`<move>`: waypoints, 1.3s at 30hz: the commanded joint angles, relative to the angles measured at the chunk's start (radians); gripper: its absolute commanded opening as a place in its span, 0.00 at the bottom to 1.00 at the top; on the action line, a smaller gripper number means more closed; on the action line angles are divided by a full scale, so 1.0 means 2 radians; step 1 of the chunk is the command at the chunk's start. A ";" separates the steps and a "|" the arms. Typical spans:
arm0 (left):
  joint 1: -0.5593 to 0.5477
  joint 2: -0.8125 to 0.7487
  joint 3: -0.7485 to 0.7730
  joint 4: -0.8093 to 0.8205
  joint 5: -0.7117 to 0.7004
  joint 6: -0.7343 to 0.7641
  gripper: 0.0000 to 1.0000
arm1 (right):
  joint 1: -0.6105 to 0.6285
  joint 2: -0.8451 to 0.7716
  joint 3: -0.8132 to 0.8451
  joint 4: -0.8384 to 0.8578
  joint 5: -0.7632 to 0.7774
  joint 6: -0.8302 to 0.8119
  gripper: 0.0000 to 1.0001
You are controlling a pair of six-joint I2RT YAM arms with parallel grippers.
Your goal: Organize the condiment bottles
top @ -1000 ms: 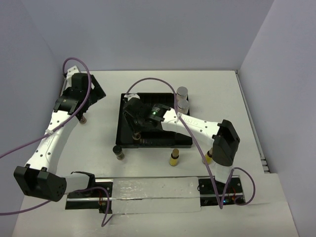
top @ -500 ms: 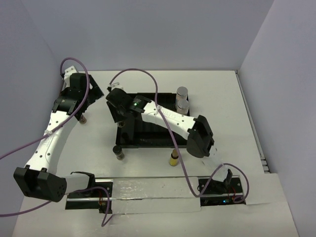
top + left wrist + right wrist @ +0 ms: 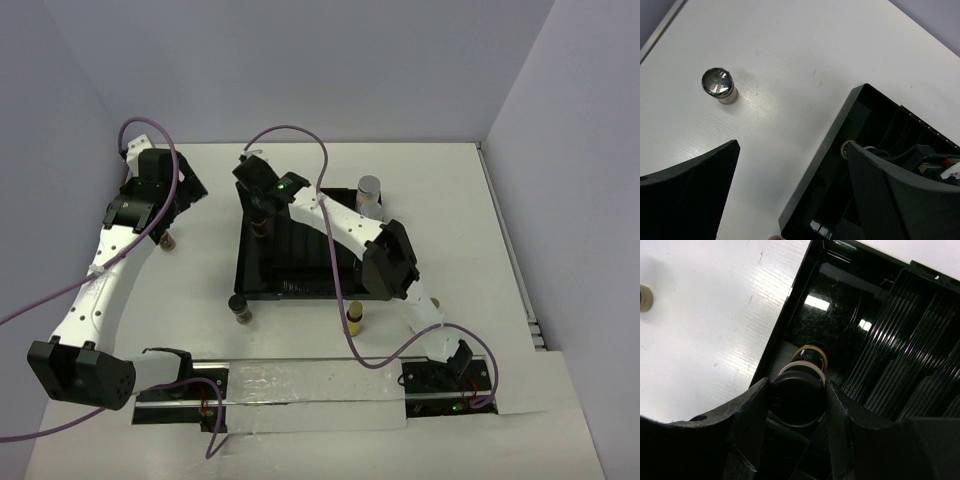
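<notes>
Dark bottle (image 3: 797, 397), black cap: sits in the black tray (image 3: 300, 262), in the narrow compartment along the tray's left wall, towards the far corner. Right wrist view looks down on its cap. Cannot tell whether its base touches the tray floor.

Right tool (image 3: 796, 386): both fingers pressed against the cap's sides, one on each side, no gap visible. The right arm reaches across the tray to that corner.

Left tool (image 3: 792, 145): fingers spread wide with nothing between them, hanging above the tabletop (image 3: 450, 180) just off the tray's left edge.

Other bottles:
- Second dark bottle (image 3: 718, 85): upright on the tabletop, well to the left of the tray, apart from the left tool.
- Third dark bottle (image 3: 238, 308): upright on the tabletop just beside the tray's near left corner.
- Yellow-filled bottle (image 3: 353, 319): upright on the tabletop just off the tray's near edge, partly behind the right arm's cable.
- Grey-capped bottle (image 3: 369, 189): at the tray's far right corner, partly hidden by the right arm; cannot tell whether inside the rim.
</notes>
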State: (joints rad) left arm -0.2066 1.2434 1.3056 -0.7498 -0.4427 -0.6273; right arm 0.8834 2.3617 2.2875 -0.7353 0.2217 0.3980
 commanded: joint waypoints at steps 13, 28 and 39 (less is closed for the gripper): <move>0.005 -0.004 -0.001 0.002 -0.005 -0.005 0.96 | 0.012 0.009 -0.022 0.013 -0.020 -0.004 0.14; 0.021 0.011 0.003 -0.008 -0.030 0.010 0.89 | 0.015 -0.053 -0.022 0.017 -0.029 -0.015 0.95; 0.099 0.093 0.015 -0.011 0.051 0.039 0.99 | 0.015 -0.222 -0.086 0.034 -0.009 -0.047 1.00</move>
State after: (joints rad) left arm -0.0471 1.3783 1.3048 -0.7698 -0.4157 -0.5712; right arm 0.9073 2.1197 2.1624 -0.7199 0.1951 0.3433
